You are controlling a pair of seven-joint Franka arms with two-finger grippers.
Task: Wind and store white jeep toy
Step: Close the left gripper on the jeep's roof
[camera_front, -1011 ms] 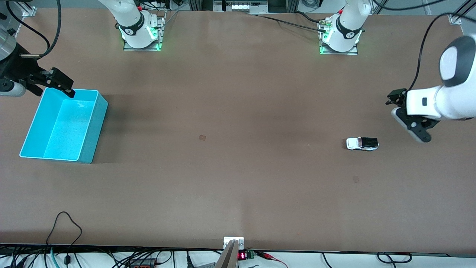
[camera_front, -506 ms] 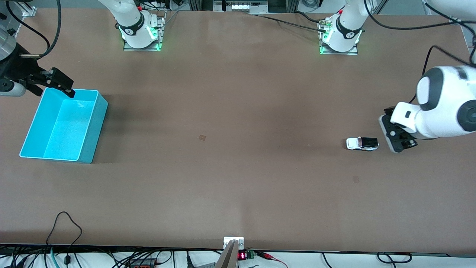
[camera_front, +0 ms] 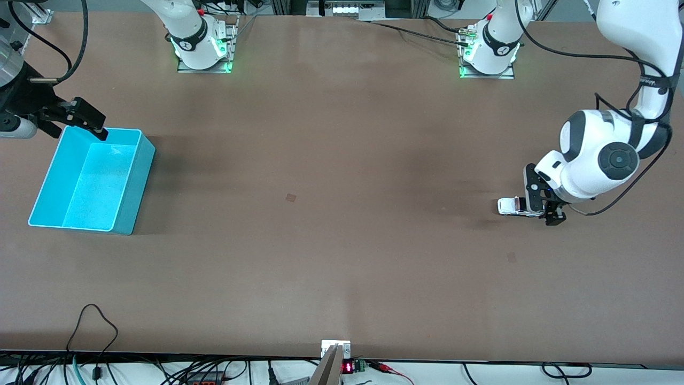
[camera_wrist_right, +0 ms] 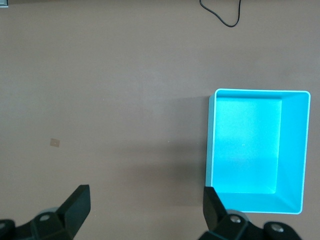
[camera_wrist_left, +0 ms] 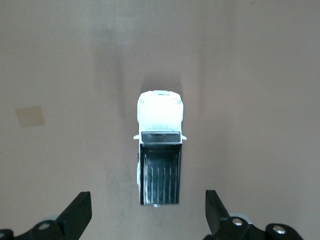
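Jeep (camera_front: 512,206) (camera_wrist_left: 159,152): small white toy with a black ribbed rear bed, standing on its wheels on the table (camera_front: 331,176), toward the left arm's end. Its white bonnet shows clear in the front view; its rear part is covered there by the gripper above it.

Left gripper (camera_front: 541,206) (camera_wrist_left: 148,220): directly over the jeep's rear end. Fingers spread wide apart, one tip to each side of the toy with bare table between each tip and the body; nothing is gripped. Whether the tips reach the table cannot be told.

Bin (camera_front: 132,182) (camera_wrist_right: 296,150): turquoise, rectangular, open-topped, nothing inside. It stands well apart from the jeep, toward the right arm's end of the table.

Right gripper (camera_front: 85,118) (camera_wrist_right: 145,212): waiting over the bin's rim, at the corner farthest from the front camera. Fingers released and spread wide, holding nothing.

Small tan marks on the table: one (camera_front: 290,197) between jeep and bin, one (camera_front: 511,257) near the jeep, nearer the front camera.
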